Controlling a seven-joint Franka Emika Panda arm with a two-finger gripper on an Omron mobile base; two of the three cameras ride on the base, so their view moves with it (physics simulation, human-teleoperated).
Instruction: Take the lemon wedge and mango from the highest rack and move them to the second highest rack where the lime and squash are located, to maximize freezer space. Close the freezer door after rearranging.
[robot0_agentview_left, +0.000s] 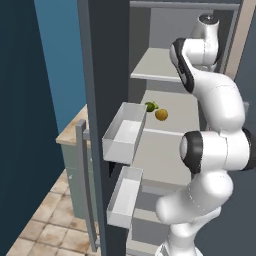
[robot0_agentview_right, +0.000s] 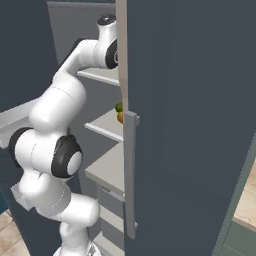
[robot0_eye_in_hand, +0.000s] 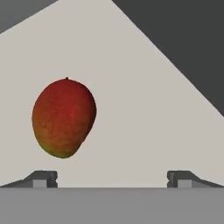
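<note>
The mango (robot0_eye_in_hand: 64, 118), red-orange with a green-yellow underside, lies on the pale highest rack (robot0_eye_in_hand: 148, 113). My gripper (robot0_eye_in_hand: 113, 179) is open just short of it, and the fruit sits ahead of the left fingertip (robot0_eye_in_hand: 43, 179), not between the two. The arm reaches up over the highest rack (robot0_agentview_left: 155, 67). One shelf down, the dark green lime (robot0_agentview_left: 150, 106) and the yellow-orange squash (robot0_agentview_left: 161, 114) rest side by side on the second highest rack (robot0_agentview_left: 170, 125). The freezer door (robot0_agentview_left: 92, 100) stands open at the left. The lemon wedge is out of view.
Two clear white bins (robot0_agentview_left: 122, 132) (robot0_agentview_left: 125, 195) jut from the door's inner face, close to the shelf fronts. A long grey bar handle (robot0_agentview_left: 85, 180) runs down the door. A neighbouring dark panel (robot0_agentview_right: 190, 125) with its own handle (robot0_agentview_right: 130, 170) hems in the right side.
</note>
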